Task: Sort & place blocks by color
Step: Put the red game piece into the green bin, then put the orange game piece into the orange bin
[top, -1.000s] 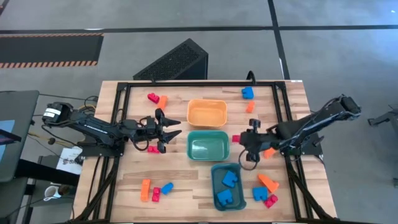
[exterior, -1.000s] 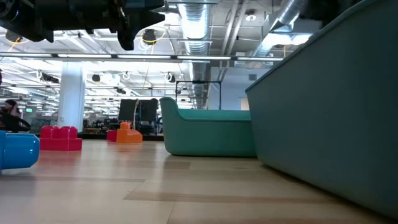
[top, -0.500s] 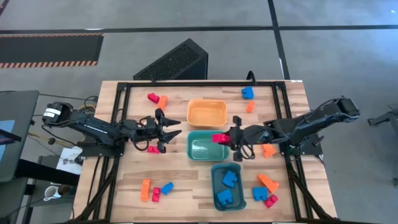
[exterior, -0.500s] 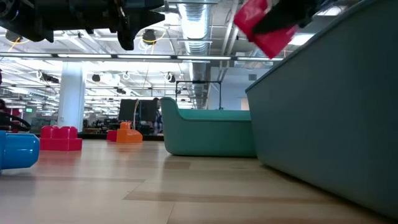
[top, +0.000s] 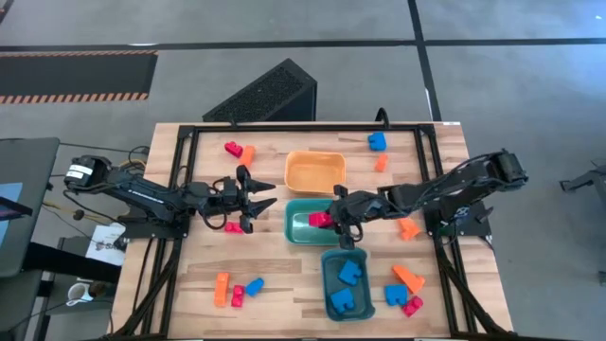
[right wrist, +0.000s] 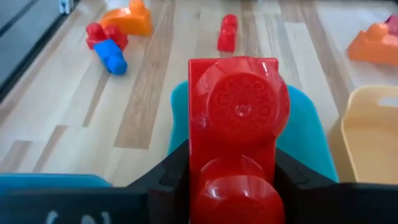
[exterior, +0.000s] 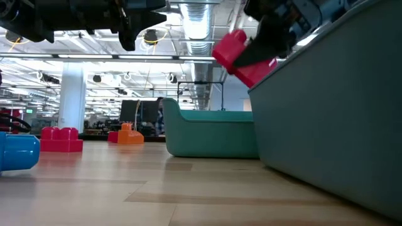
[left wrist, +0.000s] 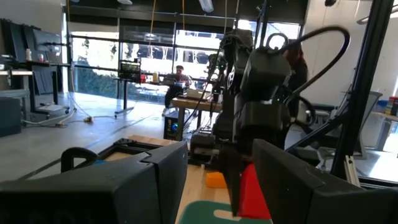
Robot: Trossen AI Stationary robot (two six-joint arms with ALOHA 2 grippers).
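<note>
My right gripper [top: 331, 220] is shut on a red block [top: 319, 220] and holds it over the middle teal bin [top: 305, 234]. The low view shows that block [exterior: 242, 53] tilted, high above the bin's rim. An orange bin [top: 315, 172] stands beyond the teal bin. Nearer stands a darker teal bin [top: 327, 270] with blue blocks [top: 347, 275] lying in it. My left gripper [top: 258, 200] hangs open above the table, left of the middle bin, with nothing between its fingers. A small red block [top: 232, 226] lies on the table beside it. My right gripper pinches the red block between its two fingers [right wrist: 168, 180] on two opposite side faces [right wrist: 196, 155]. The studded face [right wrist: 239, 112] is turned toward the wrist. The fingers slant down from the table's right. The block is lifted clear, tilted, over the teal bin.
Loose blocks lie around the bins: red [top: 232, 148] and orange [top: 248, 154] at far left, blue [top: 377, 141] and orange [top: 381, 163] at far right, orange [top: 409, 228] at right. Two more groups lie near left [top: 237, 290] and near right [top: 405, 289].
My right gripper has carried the red block toward the table's left edge, from right of the middle teal bin to over it. It has stayed at about the same height and turned. The block stays in its fingers.
</note>
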